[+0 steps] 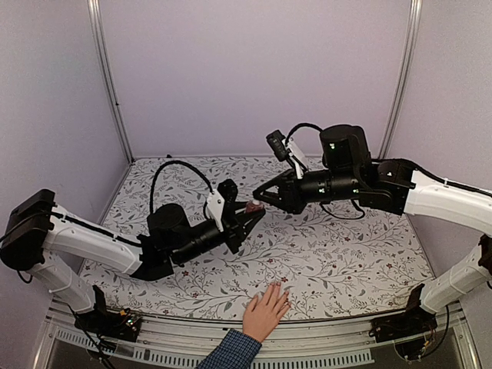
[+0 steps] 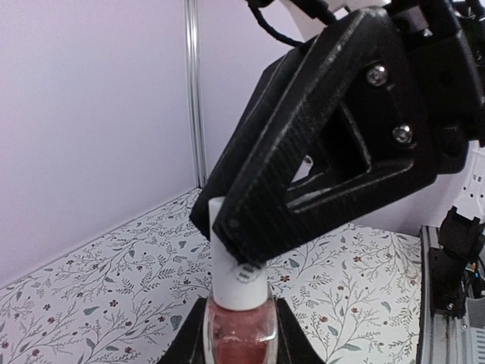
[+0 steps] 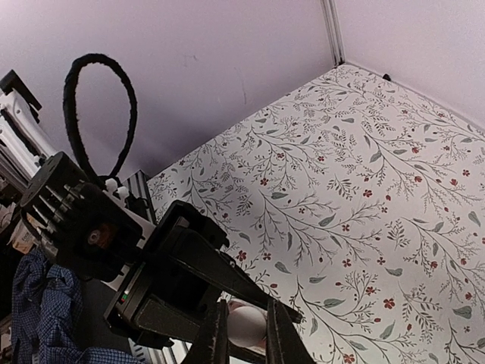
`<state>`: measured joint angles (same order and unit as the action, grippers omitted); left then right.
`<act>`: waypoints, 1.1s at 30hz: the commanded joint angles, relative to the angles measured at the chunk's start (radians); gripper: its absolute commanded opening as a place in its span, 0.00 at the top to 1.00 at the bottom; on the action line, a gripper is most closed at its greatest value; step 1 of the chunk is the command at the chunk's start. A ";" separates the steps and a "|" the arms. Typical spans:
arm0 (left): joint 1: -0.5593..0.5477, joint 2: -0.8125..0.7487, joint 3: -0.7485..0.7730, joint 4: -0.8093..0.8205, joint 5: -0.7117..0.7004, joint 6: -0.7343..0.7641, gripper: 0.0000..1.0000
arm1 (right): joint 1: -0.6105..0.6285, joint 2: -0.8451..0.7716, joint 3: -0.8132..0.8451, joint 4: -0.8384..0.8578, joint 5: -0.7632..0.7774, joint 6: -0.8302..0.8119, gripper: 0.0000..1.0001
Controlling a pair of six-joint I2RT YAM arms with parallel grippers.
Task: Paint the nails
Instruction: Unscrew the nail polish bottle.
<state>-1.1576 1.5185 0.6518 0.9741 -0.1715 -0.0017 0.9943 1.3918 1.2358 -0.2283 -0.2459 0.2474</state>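
At the table's near edge the hand [image 1: 265, 311] lies flat, its nails [image 1: 277, 288] well apart from our work. Mid-table, our left tool [image 1: 247, 211] clamps the bottle [image 2: 241, 330] and our right tool [image 1: 258, 200] pinches its cap [image 2: 236, 282]. We judge a skewed twist could wrench the bottle loose and spill polish.

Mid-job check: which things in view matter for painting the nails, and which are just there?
In the job: hand (nails too small to see), bottle, cap, left gripper shut on the bottle, right gripper shut on the cap.
Just there: floral cloth, cable loop, frame posts, sleeve.
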 commanded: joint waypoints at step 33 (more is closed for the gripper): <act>0.009 -0.025 0.027 0.232 0.841 -0.129 1.00 | 0.003 -0.112 0.000 -0.008 -0.315 -0.322 0.91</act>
<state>-1.1179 1.5024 0.6704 1.1397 0.5732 -0.2100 1.0119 1.2762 1.2289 -0.2760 -0.6918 -0.0963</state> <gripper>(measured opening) 0.225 0.132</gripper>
